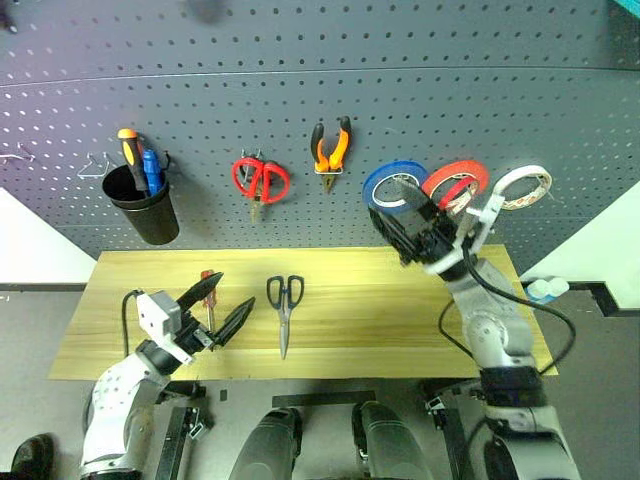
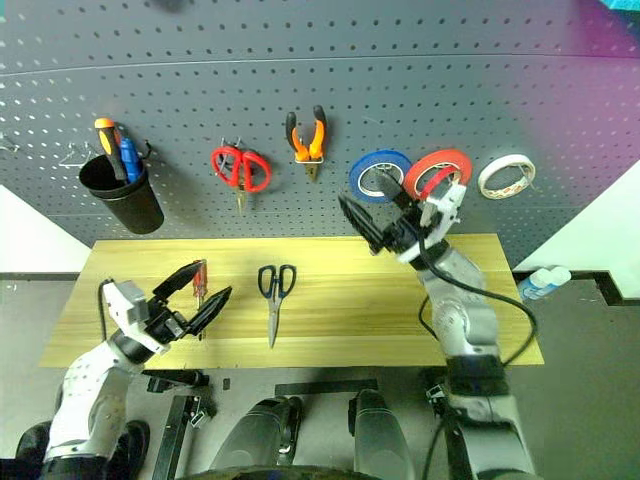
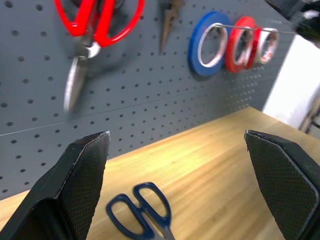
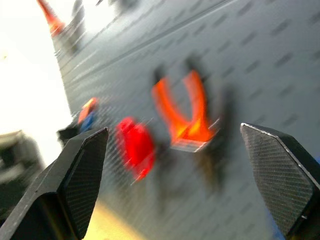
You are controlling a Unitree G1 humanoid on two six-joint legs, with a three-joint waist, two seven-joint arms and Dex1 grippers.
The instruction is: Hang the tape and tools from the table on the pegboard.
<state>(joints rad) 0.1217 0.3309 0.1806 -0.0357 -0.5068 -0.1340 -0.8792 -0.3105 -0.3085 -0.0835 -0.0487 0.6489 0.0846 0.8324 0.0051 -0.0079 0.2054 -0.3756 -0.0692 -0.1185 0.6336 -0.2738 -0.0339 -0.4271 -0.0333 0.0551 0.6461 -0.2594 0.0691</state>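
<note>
The pegboard (image 1: 300, 90) fills the far side of the scene, and the table (image 1: 400, 310) of light wood runs along its foot. On the board the orange-handled pliers (image 1: 331, 152) hang jaws down near the middle, with red-handled scissors (image 1: 260, 183) to their left and a black cup (image 1: 142, 203) holding an orange driver and a blue driver further left. To the right of the pliers a blue roll (image 2: 378, 175) hangs on the board, then the tape (image 2: 437, 172), a red ring with a clear middle, hanging beside it, and a white roll (image 2: 506, 176) furthest right. Whether a second red roll hangs there cannot be told from the head views; the left wrist view shows two red rings close together between the blue and white ones. On the table the dark-handled scissors (image 1: 284, 308) lie flat, handles toward the board and blades pointing to the near edge, and the slim red-handled screwdriver (image 1: 208, 293) lies to their left. The left gripper (image 1: 217, 307) hovers well above the left part of the table, over the screwdriver, its two black fingers spread wide and holding nothing. The right gripper (image 2: 372, 226) is raised in front of the board, below the blue roll and the tape, its fingers likewise spread wide and empty; the right wrist view looks between them at the blurred pliers on the board
</note>
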